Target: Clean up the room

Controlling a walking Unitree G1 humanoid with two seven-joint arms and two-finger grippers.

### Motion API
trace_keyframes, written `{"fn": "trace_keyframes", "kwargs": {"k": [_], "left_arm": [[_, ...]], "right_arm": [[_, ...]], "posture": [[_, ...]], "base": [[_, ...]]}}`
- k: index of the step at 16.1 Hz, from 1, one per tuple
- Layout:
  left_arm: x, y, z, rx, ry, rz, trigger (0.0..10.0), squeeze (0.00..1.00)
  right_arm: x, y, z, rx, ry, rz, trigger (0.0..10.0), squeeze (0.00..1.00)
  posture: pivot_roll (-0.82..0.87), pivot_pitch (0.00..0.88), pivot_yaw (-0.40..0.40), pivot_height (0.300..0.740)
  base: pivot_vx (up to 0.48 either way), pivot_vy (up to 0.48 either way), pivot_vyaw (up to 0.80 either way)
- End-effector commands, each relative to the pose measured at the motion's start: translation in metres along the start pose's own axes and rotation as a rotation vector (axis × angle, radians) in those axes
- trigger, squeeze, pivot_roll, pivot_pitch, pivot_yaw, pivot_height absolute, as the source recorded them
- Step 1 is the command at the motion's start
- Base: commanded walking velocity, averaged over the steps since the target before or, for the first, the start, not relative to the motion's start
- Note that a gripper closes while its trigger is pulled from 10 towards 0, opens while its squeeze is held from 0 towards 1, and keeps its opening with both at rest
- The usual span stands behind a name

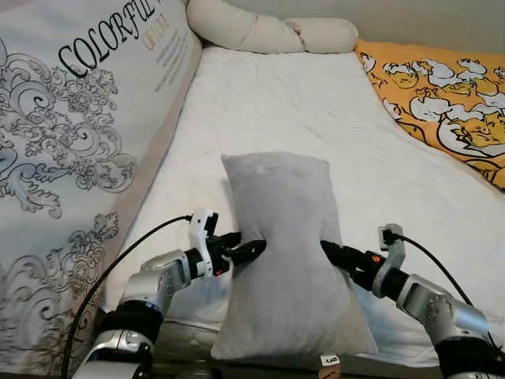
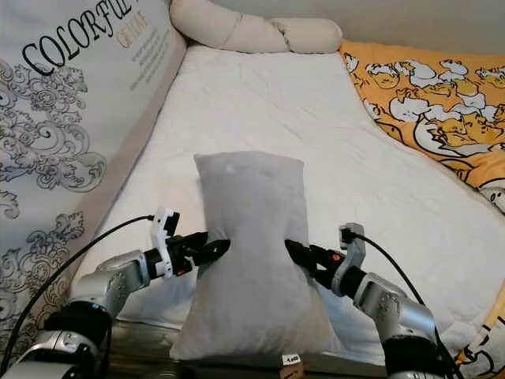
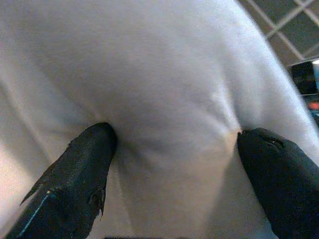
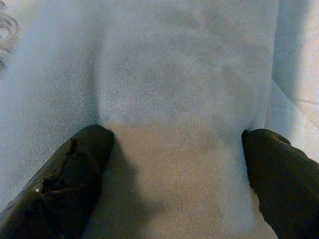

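A grey pillow (image 1: 284,253) stands upright over the near edge of the white bed (image 1: 284,103), pinched in at its waist from both sides. My left gripper (image 1: 254,251) grips its left side, and its fingertips (image 3: 92,149) dig into a bulge of fabric (image 3: 169,124). On the opposite side, my right gripper (image 1: 330,251) holds the pillow's edge, with the grey cloth (image 4: 174,149) between its fingers (image 4: 84,154). The pillow's lower end hangs below the mattress edge.
A tall printed panel (image 1: 71,158) with grey scrollwork leans along the bed's left side. A cream bolster (image 1: 268,31) lies at the head of the bed. An orange patterned blanket (image 1: 450,103) covers the far right. A small tag (image 1: 330,361) shows under the pillow.
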State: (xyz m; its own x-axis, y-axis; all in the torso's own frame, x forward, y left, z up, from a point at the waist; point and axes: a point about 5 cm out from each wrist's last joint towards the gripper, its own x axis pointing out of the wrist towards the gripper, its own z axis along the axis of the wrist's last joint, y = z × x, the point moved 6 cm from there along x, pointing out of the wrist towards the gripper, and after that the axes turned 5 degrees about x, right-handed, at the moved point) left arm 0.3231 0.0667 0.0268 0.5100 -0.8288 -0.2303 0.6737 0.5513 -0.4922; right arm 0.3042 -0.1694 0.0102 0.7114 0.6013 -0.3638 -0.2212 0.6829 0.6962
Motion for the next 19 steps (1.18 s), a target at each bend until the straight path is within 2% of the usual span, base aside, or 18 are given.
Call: {"fn": "trace_keyframes", "kwargs": {"k": [1,2,3,4,5,6,7,8,10,12,13,16,18,19], "left_arm": [[0.011,-0.014,0.002,0.021,0.009,-0.077,10.0,0.00],[0.013,-0.017,0.001,0.039,0.017,-0.095,10.0,0.00],[0.015,-0.019,-0.001,0.085,0.048,-0.103,10.0,0.00],[0.017,-0.017,-0.007,0.136,0.107,-0.078,7.8,0.00],[0.018,-0.015,-0.009,0.151,0.130,-0.064,7.8,0.00],[0.018,-0.014,-0.007,0.153,0.135,-0.051,2.2,0.00],[0.018,-0.014,-0.007,0.153,0.135,-0.051,2.2,0.00],[0.019,-0.014,-0.004,0.156,0.128,-0.057,0.0,0.00],[0.020,-0.014,-0.002,0.196,0.160,-0.059,0.0,0.00],[0.021,-0.014,0.000,0.281,0.205,-0.049,0.0,0.00],[0.021,-0.013,0.001,0.290,0.204,-0.040,0.0,0.00],[0.024,-0.014,0.021,0.293,0.130,-0.016,0.0,0.00],[0.024,-0.012,0.024,0.307,0.118,0.006,0.0,0.00],[0.023,-0.007,0.022,0.304,0.115,0.040,0.0,0.00]], "right_arm": [[0.006,0.001,-0.008,-0.008,0.045,-0.006,10.0,0.00],[0.007,0.002,-0.008,-0.006,0.046,-0.005,6.2,0.00],[0.009,0.001,-0.009,-0.005,0.043,-0.011,0.0,0.00],[0.011,-0.003,-0.010,-0.011,0.036,-0.031,0.0,0.00],[0.011,-0.004,-0.011,-0.011,0.032,-0.038,0.0,0.00],[0.013,-0.004,-0.012,-0.004,0.023,-0.035,0.0,0.00],[0.013,-0.004,-0.012,-0.004,0.023,-0.035,0.0,0.00],[0.015,-0.005,-0.013,-0.004,0.014,-0.033,0.0,0.00],[0.025,-0.014,-0.032,-0.012,0.018,-0.071,0.0,0.00],[0.027,-0.023,-0.051,-0.013,0.033,-0.116,0.0,0.00],[0.027,-0.025,-0.052,-0.019,0.030,-0.121,0.0,0.00],[0.020,-0.040,-0.059,-0.040,0.031,-0.185,0.0,0.00],[0.017,-0.044,-0.062,-0.041,0.029,-0.203,0.0,0.00],[0.020,-0.044,-0.056,-0.051,0.001,-0.210,0.0,0.00]], "posture": [[0.00,0.000,-0.004,0.740],[0.00,0.000,-0.002,0.740],[0.00,0.000,-0.001,0.740],[0.00,0.000,-0.003,0.740],[0.00,0.000,-0.003,0.740],[0.00,0.000,-0.005,0.740],[0.00,0.000,-0.005,0.740],[0.00,0.000,-0.005,0.740],[0.01,0.000,-0.007,0.740],[0.01,0.000,-0.006,0.740],[0.02,0.000,-0.003,0.740],[0.02,0.000,-0.001,0.740],[0.02,0.000,0.000,0.740],[0.02,0.000,-0.001,0.740]], "base": [[0.000,0.000,0.00],[0.000,0.000,0.00],[0.000,0.000,0.00],[0.000,0.000,0.00],[0.000,0.000,0.00],[0.000,0.000,0.00],[0.000,0.000,0.00],[0.000,0.000,0.00],[0.000,0.000,0.00],[0.000,0.000,0.00],[0.000,0.000,0.00],[0.000,0.000,0.00],[0.000,0.000,0.00],[0.000,0.000,0.00]]}}
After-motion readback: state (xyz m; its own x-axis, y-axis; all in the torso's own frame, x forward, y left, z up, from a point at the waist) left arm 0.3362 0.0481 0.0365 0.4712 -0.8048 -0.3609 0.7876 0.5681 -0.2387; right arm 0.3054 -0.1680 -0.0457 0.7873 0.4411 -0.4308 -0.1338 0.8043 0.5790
